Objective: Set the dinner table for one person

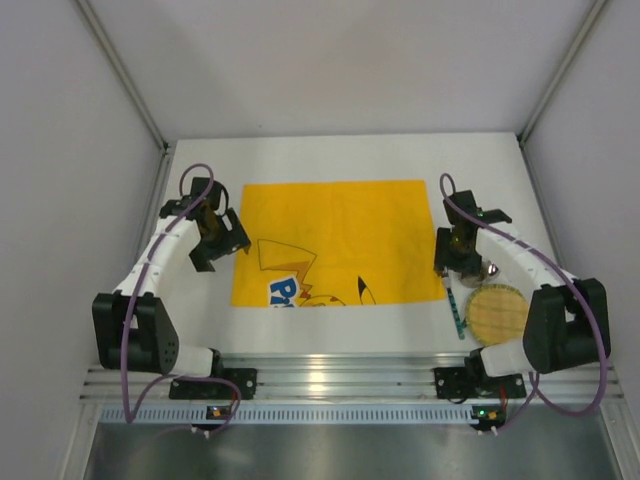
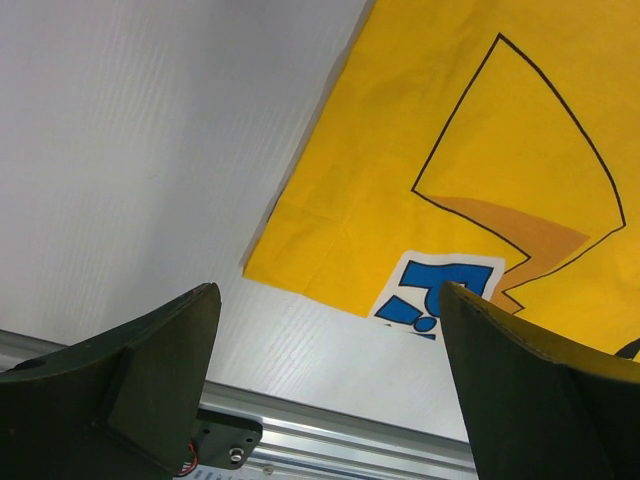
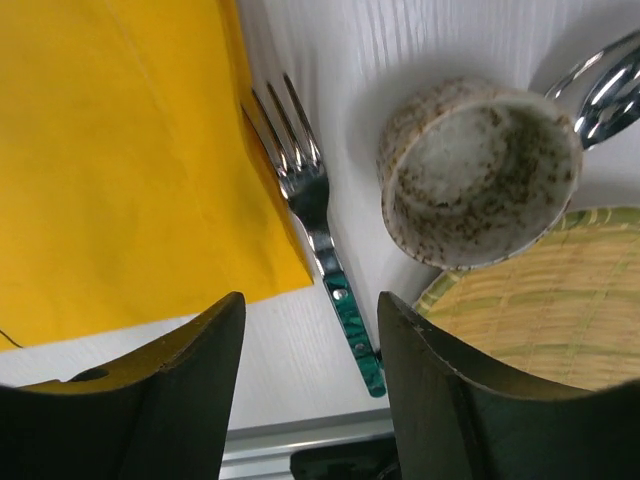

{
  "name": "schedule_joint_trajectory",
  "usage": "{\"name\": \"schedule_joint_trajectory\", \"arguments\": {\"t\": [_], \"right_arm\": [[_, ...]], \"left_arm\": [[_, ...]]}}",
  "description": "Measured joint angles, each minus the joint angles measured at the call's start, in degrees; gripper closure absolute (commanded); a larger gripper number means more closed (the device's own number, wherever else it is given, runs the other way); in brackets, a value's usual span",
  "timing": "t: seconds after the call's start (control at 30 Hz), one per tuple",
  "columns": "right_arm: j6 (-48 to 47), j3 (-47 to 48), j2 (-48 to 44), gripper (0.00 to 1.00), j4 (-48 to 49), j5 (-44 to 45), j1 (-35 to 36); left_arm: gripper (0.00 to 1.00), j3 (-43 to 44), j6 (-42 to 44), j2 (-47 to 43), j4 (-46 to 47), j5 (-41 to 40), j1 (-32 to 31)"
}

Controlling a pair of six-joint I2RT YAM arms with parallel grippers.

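Observation:
The white dinner table (image 1: 340,325) carries a yellow cartoon-printed cloth mat (image 1: 335,240) in its middle. Right of the mat lie a green-handled fork (image 1: 457,305), a speckled cup (image 1: 483,268) and a round woven bamboo plate (image 1: 497,312). In the right wrist view the fork (image 3: 325,235) lies along the mat's (image 3: 120,150) right edge, the cup (image 3: 478,172) beside it, the bamboo plate (image 3: 535,310) below, a spoon (image 3: 605,85) at top right. My right gripper (image 3: 310,330) is open and empty above the fork's handle. My left gripper (image 2: 330,320) is open and empty over the mat's (image 2: 470,130) near left corner.
Grey walls enclose the table on three sides. An aluminium rail (image 1: 340,375) runs along the near edge with the arm bases on it. Bare white table (image 2: 130,130) lies left of the mat.

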Motion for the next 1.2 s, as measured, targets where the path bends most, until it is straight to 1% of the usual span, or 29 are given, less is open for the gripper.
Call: {"name": "schedule_joint_trajectory", "arguments": {"t": [0.1,0.2,0.27,0.3,0.43,0.63,0.87,0.9,1.03,1.2], "right_arm": [[0.07,-4.59,-1.88,0.44,-0.37,-0.79,0.00],[0.24,-6.25,-3.26,0.44,-1.01,-1.31,0.00],[0.31,-6.25,-3.08,0.47,-0.90,-1.31,0.00],[0.31,-6.25,-2.80,0.50,-0.81,-1.31,0.00],[0.61,-6.25,1.11,0.59,0.39,-1.29,0.00],[0.72,-6.32,7.89,0.60,1.51,-0.70,0.00],[0.76,-6.27,9.22,0.66,1.84,0.00,-0.04],[0.79,-6.27,9.22,0.68,1.84,0.02,-0.07],[0.90,-6.27,9.29,0.67,1.86,0.26,-0.74],[0.87,-6.25,9.31,0.63,1.84,0.15,-2.75]], "left_arm": [[0.06,-1.49,0.13,-1.16,0.02,0.79,-0.15],[0.06,-2.86,0.26,-2.89,0.02,1.38,-0.31],[0.06,-3.21,0.55,-3.50,0.00,1.64,-0.31],[0.06,-3.21,0.81,-3.58,0.02,1.68,-0.31],[0.07,-3.21,1.29,-3.58,0.02,1.84,-0.35],[0.07,-3.19,2.01,-3.58,-0.02,1.81,-0.35],[0.07,-3.19,2.75,-3.58,-0.11,1.79,-0.35],[0.07,-3.19,2.78,-3.58,-0.11,1.79,-0.35],[0.07,-3.19,2.97,-3.58,-0.15,1.77,-0.35],[0.07,-2.93,3.58,-3.39,-0.39,1.68,-0.35]]}}
